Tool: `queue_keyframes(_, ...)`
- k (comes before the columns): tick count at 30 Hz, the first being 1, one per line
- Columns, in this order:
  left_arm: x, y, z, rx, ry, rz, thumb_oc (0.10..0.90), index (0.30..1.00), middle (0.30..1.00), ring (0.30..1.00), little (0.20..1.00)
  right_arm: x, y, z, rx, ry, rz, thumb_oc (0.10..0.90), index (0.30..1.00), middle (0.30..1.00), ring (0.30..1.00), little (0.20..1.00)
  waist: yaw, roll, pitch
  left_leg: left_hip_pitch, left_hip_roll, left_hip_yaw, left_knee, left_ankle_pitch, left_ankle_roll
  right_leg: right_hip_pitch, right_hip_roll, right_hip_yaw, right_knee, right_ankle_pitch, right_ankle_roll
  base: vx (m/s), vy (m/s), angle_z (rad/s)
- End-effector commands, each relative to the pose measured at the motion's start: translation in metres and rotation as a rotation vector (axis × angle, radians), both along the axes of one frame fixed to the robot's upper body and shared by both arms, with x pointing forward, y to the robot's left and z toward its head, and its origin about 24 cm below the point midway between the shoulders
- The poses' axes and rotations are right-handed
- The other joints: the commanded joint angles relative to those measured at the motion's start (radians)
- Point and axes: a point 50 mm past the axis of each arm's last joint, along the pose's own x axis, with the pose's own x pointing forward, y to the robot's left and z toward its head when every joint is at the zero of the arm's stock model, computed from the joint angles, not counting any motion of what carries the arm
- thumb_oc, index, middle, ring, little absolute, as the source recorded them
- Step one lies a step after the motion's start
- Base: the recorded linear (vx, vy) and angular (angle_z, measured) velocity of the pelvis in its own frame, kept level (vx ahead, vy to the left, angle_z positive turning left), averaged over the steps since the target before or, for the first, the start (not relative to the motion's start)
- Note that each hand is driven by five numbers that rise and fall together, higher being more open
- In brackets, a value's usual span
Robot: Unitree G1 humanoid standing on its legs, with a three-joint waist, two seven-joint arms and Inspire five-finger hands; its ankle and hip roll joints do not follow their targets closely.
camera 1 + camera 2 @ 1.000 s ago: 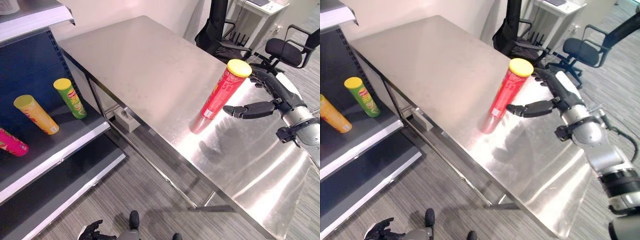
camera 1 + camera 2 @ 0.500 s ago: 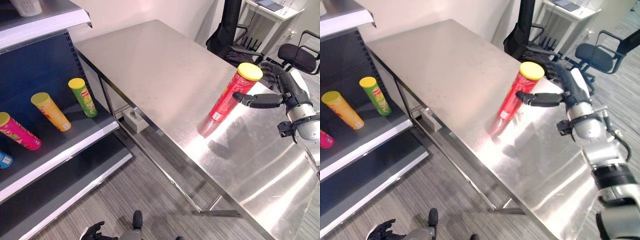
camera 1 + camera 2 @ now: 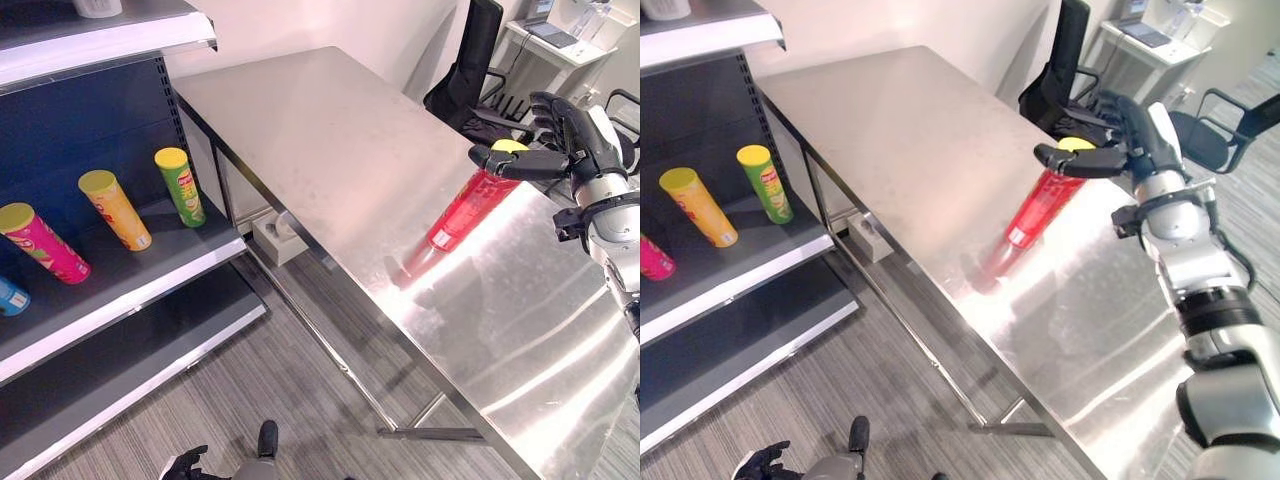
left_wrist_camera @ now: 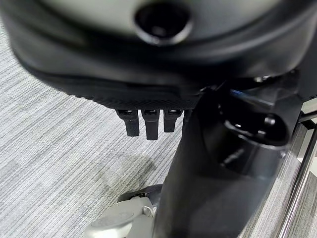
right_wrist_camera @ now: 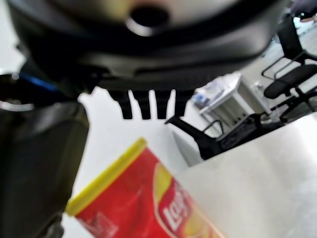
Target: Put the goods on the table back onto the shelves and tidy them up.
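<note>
With my right hand open around the yellow-lidded red chip can on the steel table, I should close evenly before lifting.

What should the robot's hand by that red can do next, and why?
Probably close round the red can. The right hand sits open at its yellow lid, thumb in front, fingers behind, and the can stands upright on the table, not yet gripped.
</note>
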Motion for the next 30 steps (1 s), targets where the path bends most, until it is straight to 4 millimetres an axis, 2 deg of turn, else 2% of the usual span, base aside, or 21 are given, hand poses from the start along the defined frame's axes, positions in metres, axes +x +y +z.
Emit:
queue_keyframes(1, 0.006, 0.009, 0.006, 0.04, -0.026, -0.032, 0.8, 0.9, 0.9, 0.9, 0.9, -0.01, 0.002, 0.049, 0.002, -0.197, 0.03, 0.8, 0.9, 0.9, 0.9, 0.9, 0.028, 0.021, -0.053, 0.078, 0.061, 0.009, 0.008, -0.141, -0.068, -0.051, -0.015, -0.002, 0.047, 0.009, 0.035, 0.0, 0.0, 0.0)
queue_keyframes(5, 0.006, 0.008, 0.006, 0.039, -0.031, -0.03, 0.8, 0.9, 0.9, 0.9, 0.9, -0.018, 0.004, 0.052, 0.001, -0.245, 0.057, 0.8, 0.9, 0.9, 0.9, 0.9, 0.023, 0.027, -0.054, 0.081, 0.061, 0.009, 0.008, -0.144, -0.067, -0.052, -0.016, -0.004, 0.049, 0.007, 0.036, 0.0, 0.0, 0.0)
queue_keyframes(10, 0.006, 0.007, 0.006, 0.038, -0.028, -0.04, 0.8, 0.9, 0.9, 0.9, 0.9, -0.021, 0.005, 0.047, -0.019, -0.221, 0.079, 0.8, 0.9, 0.9, 0.9, 0.9, 0.018, 0.026, -0.054, 0.083, 0.063, 0.011, 0.007, -0.145, -0.069, -0.05, -0.016, -0.004, 0.048, 0.006, 0.035, 0.0, 0.0, 0.0)
queue_keyframes(16, 0.008, 0.004, 0.006, 0.031, -0.036, -0.054, 0.8, 0.9, 0.9, 0.9, 0.9, -0.018, 0.004, 0.038, -0.064, -0.163, 0.071, 0.8, 0.9, 0.9, 0.9, 0.9, 0.015, 0.022, -0.052, 0.085, 0.067, 0.01, 0.007, -0.144, -0.071, -0.051, -0.012, -0.005, 0.048, 0.006, 0.033, 0.0, 0.0, 0.0)
queue_keyframes(30, 0.003, 0.005, 0.004, 0.033, -0.015, -0.039, 0.8, 0.9, 0.9, 0.9, 0.9, -0.007, 0.004, 0.033, -0.021, -0.142, 0.038, 0.8, 0.9, 0.9, 0.9, 0.9, 0.031, 0.023, -0.047, 0.081, 0.064, -0.001, 0.004, -0.142, -0.07, -0.05, -0.01, -0.014, 0.045, 0.006, 0.031, 0.0, 0.0, 0.0)
